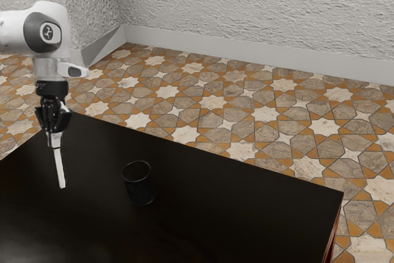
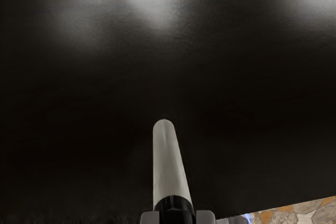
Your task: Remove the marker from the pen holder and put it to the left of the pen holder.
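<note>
My gripper (image 1: 55, 142) points down over the table near the exterior view's left, shut on the marker (image 1: 60, 169). The marker's white length hangs below the fingers, slightly tilted; whether its lower end touches the table I cannot tell. The wrist view has the marker (image 2: 169, 166) with its black part between the two fingertips of my gripper (image 2: 177, 217). A dark mesh pen holder (image 1: 139, 184) stands upright on the table, apart from the marker and toward the exterior view's right.
The dark table (image 1: 246, 214) extends below the hand and around the pen holder. Its far edge runs behind them, with patterned floor tiles (image 1: 234, 103) and a pale textured wall (image 1: 258, 10) beyond.
</note>
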Tool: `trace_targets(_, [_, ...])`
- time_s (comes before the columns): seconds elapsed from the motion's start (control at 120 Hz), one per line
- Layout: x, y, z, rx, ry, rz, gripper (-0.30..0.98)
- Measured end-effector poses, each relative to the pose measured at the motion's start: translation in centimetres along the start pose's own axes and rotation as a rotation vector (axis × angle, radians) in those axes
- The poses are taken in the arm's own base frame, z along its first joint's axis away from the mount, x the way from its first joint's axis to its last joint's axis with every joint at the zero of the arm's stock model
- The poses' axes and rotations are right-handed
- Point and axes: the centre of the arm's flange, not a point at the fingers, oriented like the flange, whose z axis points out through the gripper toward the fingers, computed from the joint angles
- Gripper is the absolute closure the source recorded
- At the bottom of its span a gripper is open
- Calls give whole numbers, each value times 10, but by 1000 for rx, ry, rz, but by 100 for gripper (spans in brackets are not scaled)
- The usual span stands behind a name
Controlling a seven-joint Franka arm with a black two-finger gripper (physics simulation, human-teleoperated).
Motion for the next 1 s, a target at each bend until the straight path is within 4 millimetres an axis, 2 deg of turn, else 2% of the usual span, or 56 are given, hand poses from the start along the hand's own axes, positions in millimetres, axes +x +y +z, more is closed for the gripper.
trace_targets(0.05, [15,-6,3,1,-67,-39,79])
trace_targets(0.225, [75,-5,25,29,-252,-121,79])
trace_targets(0.483, [148,-18,54,81,-356,-206,79])
trace_targets(0.7, [171,-38,85,80,-401,-255,79])
trace_targets(0.875, [182,-43,94,92,-399,-270,78])
trace_targets(0.908, [183,-44,95,93,-398,-272,75])
trace_targets(1.0, [184,-44,95,89,-394,-279,55])
